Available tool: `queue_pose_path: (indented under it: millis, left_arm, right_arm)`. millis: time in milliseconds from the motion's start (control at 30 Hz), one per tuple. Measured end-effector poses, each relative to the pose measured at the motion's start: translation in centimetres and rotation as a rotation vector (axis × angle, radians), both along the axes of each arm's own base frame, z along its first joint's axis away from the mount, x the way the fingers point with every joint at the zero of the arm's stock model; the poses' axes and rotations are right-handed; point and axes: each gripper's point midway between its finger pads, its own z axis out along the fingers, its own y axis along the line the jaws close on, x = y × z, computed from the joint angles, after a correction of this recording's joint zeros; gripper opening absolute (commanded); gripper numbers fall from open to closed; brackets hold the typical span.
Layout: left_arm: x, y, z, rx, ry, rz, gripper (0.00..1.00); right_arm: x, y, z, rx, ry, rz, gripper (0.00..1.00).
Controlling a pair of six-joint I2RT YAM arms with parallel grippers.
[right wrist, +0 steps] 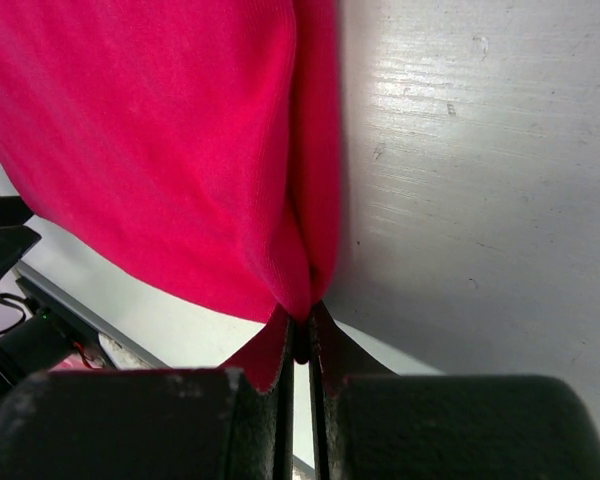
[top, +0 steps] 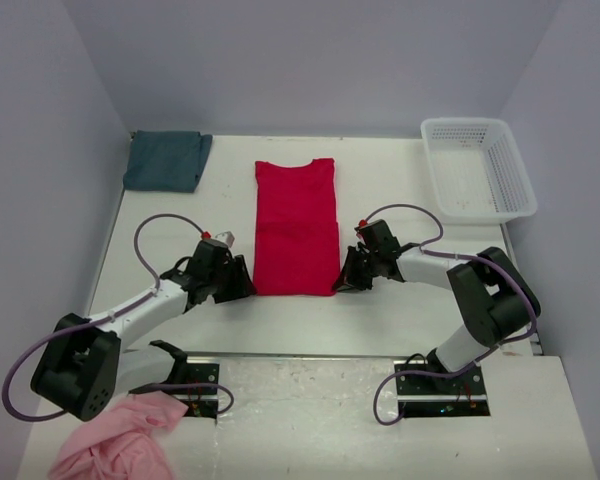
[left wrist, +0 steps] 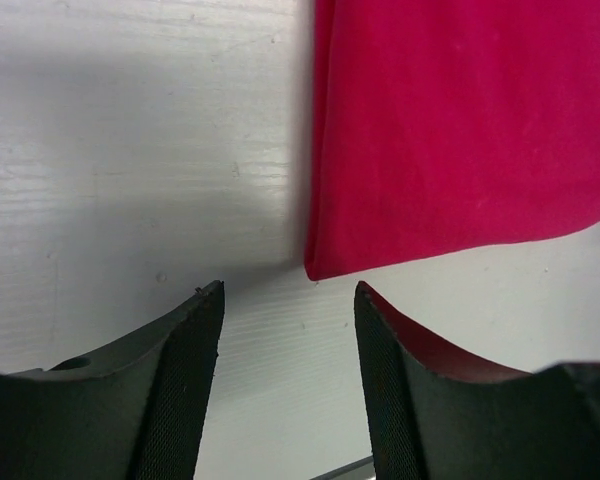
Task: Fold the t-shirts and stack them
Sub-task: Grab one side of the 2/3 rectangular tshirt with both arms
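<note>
The soft crimson t-shirt (top: 295, 225), folded into a long rectangle, is pinched at its near corner by the right gripper (right wrist: 300, 335); the left gripper (left wrist: 288, 350) is spread apart, empty.

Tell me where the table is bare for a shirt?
Bare table lies between the folded teal cotton shirt and the crimson red shirt, and between that shirt and the white plastic basket. Crowded by the left gripper and right gripper.
</note>
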Motion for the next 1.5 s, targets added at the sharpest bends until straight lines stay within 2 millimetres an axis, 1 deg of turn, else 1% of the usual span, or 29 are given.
queue_pose_path:
  millis: [167, 300, 400, 500, 533, 600, 633, 733, 967, 1100, 1200, 1300, 1400, 1500]
  left_arm:
    - [0.1, -1.0, -0.1, -0.049, 0.001, -0.019, 0.57]
    - [1.0, -2.0, -0.1, -0.089, -0.018, -0.033, 0.57]
    - [1.6, -2.7, -0.1, -0.12, -0.028, -0.038, 0.55]
    - [2.0, -3.2, -0.2, -0.139, -0.032, -0.041, 0.47]
    - [2.1, -3.3, -0.3, -0.143, -0.032, -0.042, 0.41]
    - [2.0, -3.3, -0.5, -0.141, -0.026, -0.043, 0.34]
    - [2.0, -3.3, -0.5, -0.14, -0.023, -0.042, 0.2]
    - [1.6, -2.9, -1.0, -0.123, -0.004, -0.037, 0.0]
    - [1.2, -2.7, -1.0, -0.114, 0.01, -0.034, 0.0]
    - [0.9, -2.5, -0.5, -0.115, 0.006, -0.035, 0.0]
    - [0.6, -2.5, 0.4, -0.129, -0.02, -0.039, 0.0]
    - [-0.1, -2.4, 1.8, -0.15, -0.05, -0.049, 0.0]
    - [-1.1, -2.5, 3.3, -0.169, -0.083, -0.07, 0.0]
    - [-2.5, -3.0, 5.3, -0.199, -0.127, -0.095, 0.0]
  right_arm:
    - [0.0, 0.0, 0.0, 0.001, -0.001, 0.002, 0.0]
    - [0.0, 0.0, 0.0, 0.001, -0.003, 0.003, 0.0]
    - [0.0, 0.0, 0.0, 0.0, -0.003, 0.004, 0.0]
    - [0.0, 0.0, 0.0, 0.0, -0.005, 0.004, 0.0]
    - [0.0, 0.0, 0.0, -0.001, -0.006, 0.004, 0.0]
    - [0.1, 0.0, 0.1, -0.003, -0.008, 0.003, 0.0]
    - [0.1, 0.0, 0.0, -0.004, -0.009, 0.003, 0.0]
    - [0.1, 0.0, 0.0, -0.004, -0.009, 0.002, 0.0]
    - [0.1, 0.0, 0.0, -0.006, -0.01, 0.004, 0.0]
    - [0.0, 0.1, 0.1, -0.033, -0.032, 0.019, 0.0]
    - [-0.4, 0.2, 0.3, -0.087, -0.066, 0.041, 0.0]
    - [-1.5, 0.3, 0.8, -0.149, -0.101, 0.077, 0.0]
    - [-2.8, 0.5, 2.2, -0.178, -0.142, 0.107, 0.0]
    - [-3.9, 0.4, 3.9, -0.189, -0.194, 0.119, 0.0]
